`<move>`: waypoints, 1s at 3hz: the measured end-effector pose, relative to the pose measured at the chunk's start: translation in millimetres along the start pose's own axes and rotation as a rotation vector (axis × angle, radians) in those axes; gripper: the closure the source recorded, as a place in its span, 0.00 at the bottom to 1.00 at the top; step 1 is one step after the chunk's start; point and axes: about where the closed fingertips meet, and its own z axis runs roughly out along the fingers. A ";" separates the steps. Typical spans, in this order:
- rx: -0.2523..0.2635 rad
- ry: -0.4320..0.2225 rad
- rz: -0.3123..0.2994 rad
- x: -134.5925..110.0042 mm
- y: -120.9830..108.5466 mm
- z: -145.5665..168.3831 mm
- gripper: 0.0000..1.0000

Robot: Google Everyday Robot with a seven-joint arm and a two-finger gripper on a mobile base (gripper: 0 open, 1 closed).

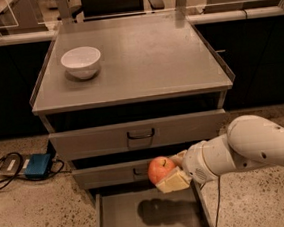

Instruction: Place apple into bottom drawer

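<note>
Hanging over the open bottom drawer (123,219): tool (171,173) clasping apple (159,169).

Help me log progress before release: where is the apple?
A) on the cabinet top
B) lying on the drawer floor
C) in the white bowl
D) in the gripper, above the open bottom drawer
D: the gripper holds the apple above the bottom drawer, clear of its floor.
</note>
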 end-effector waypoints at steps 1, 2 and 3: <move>0.015 -0.015 -0.013 -3.3 4.9 -3.5 1.00; -0.007 -0.001 0.032 13.6 -0.6 30.5 1.00; -0.039 0.030 0.071 42.2 -10.2 86.4 1.00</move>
